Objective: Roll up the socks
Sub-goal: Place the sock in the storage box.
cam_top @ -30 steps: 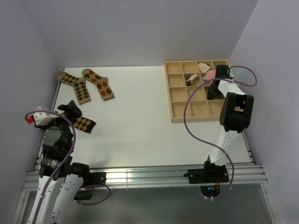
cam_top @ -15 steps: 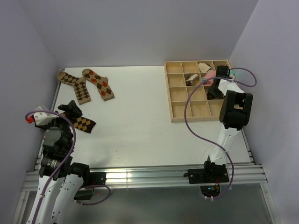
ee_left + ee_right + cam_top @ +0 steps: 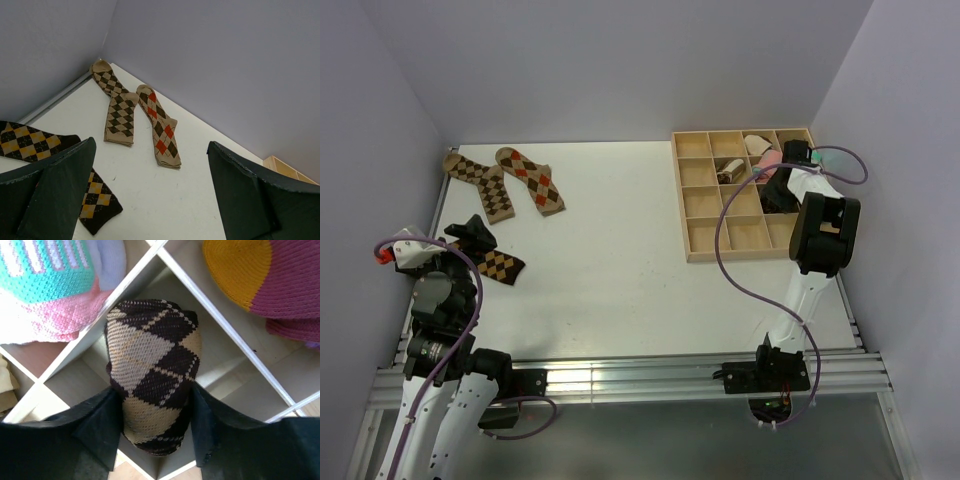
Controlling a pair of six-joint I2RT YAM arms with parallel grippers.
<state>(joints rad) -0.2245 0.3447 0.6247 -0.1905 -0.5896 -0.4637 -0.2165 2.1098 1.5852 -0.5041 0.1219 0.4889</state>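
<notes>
Against the picture of one second ago, the right arm is seen at about the same place, and its elbow is slightly shifted. The left arm and the flat socks are found at the same places.

The right hand (image 3: 154, 390) is lowered into a cell on the right side of the wooden tray (image 3: 735, 256). Its two fingers (image 3: 95, 425) are placed on both sides of a rolled argyle sock (image 3: 150, 365), touching it. Whether the roll is gripped or released cannot be told. The roll is closed in by thin wooden walls. A pink and teal bundle (image 3: 50, 285) lies in the next cell, and a yellow and purple bundle (image 3: 265, 275) in another.

The left hand (image 3: 150, 150) is held wide open and holds nothing, above a dark sock with yellow diamonds (image 3: 30, 142) near the left edge of the desk. Two tan socks, one with brown diamonds (image 3: 119, 112) and one with red diamonds (image 3: 160, 127), are laid flat near the back left corner, just beside each other.

The tray is set near the back wall and the right wall. A wide stretch of white desk is left between the flat socks and the tray.
</notes>
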